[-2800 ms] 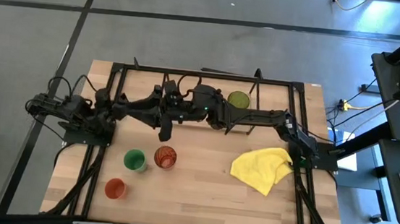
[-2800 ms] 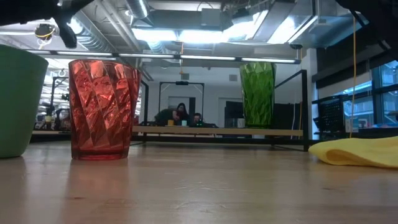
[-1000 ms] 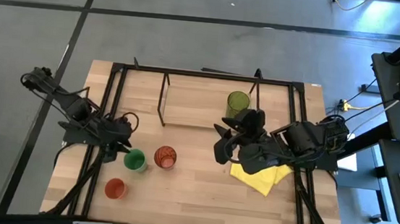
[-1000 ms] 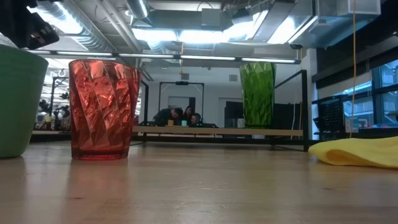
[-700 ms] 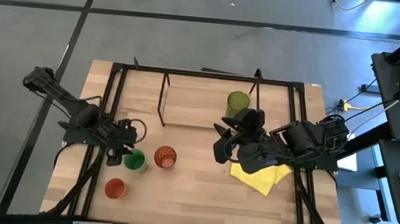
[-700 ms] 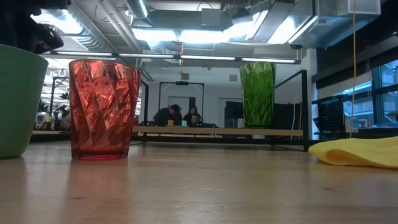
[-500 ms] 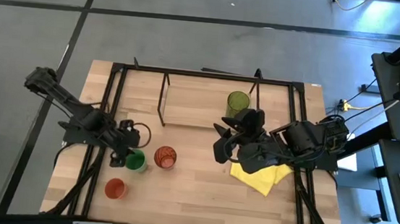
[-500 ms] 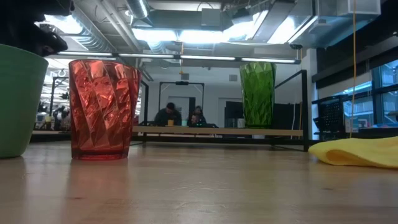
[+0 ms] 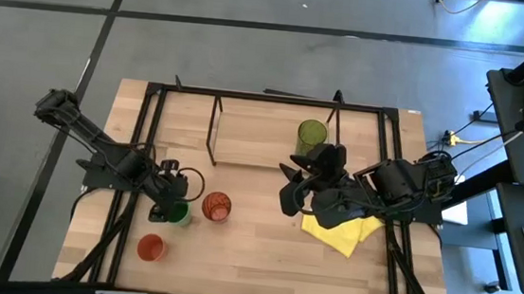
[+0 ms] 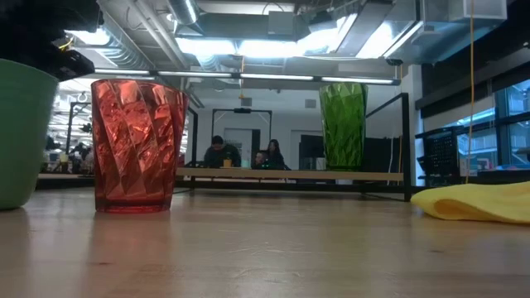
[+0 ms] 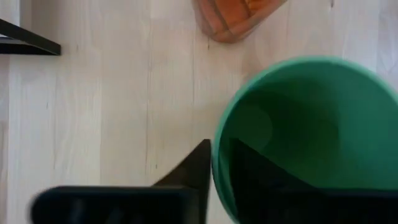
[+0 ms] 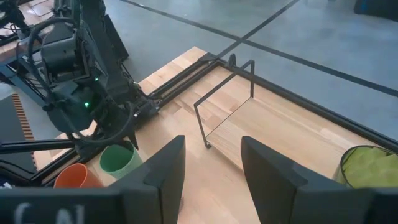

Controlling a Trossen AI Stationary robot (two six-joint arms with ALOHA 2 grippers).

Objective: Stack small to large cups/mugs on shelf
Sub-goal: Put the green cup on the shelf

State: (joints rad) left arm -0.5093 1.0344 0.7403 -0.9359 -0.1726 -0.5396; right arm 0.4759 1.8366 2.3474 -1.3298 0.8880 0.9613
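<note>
Left tool (image 9: 167, 205) set over the bright green cup (image 11: 308, 134), fingers (image 11: 196, 168) parted astride the cup's wall, one outside and one inside; whether they press it cannot be told. This cup stands on the surface (image 9: 253, 251) at left, with the orange-brown cup (image 9: 216, 205) just to its right and the orange-red cup (image 9: 150, 247) nearer, apart. Olive-green cup (image 9: 312, 132) standing on the shelf (image 9: 253, 139) at its right end, far side of the surface. Right tool (image 9: 289, 189) held open and empty, right of centre, beside the yellow cloth (image 9: 342, 232).
</note>
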